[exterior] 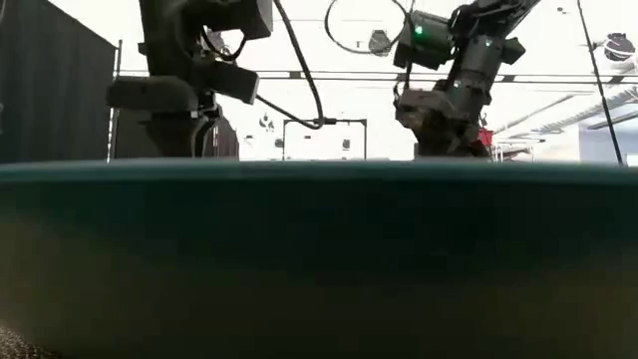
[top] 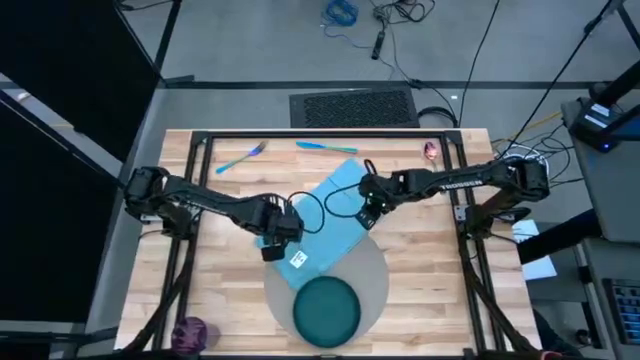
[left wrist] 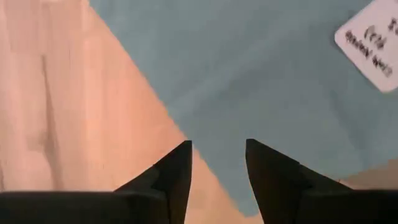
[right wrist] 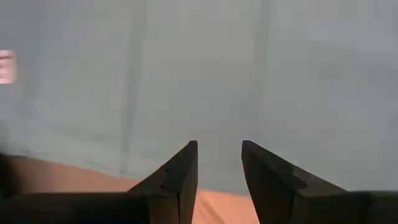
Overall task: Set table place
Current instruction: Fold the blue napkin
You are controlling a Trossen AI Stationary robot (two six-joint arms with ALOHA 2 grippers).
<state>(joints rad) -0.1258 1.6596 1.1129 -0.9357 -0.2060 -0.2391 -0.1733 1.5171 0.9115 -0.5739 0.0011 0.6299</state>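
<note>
A light blue napkin lies slantwise on the table, its near corner over the round grey mat. A white tag shows on it. The dark teal plate sits on the mat's near part and fills the low view. My left gripper stands open over the napkin's left edge, one finger above wood and one above cloth. My right gripper stands open over the napkin near its right edge. My left gripper points down at the napkin's left edge; whether its fingertips touch the cloth, I cannot tell. My right gripper points down at the napkin just inside its right edge; whether its fingertips touch, I cannot tell.
A blue-handled fork and knife lie near the table's far edge. A small pink thing sits at the far right. The purple cup stands at the near left corner. A black cable loops over the napkin.
</note>
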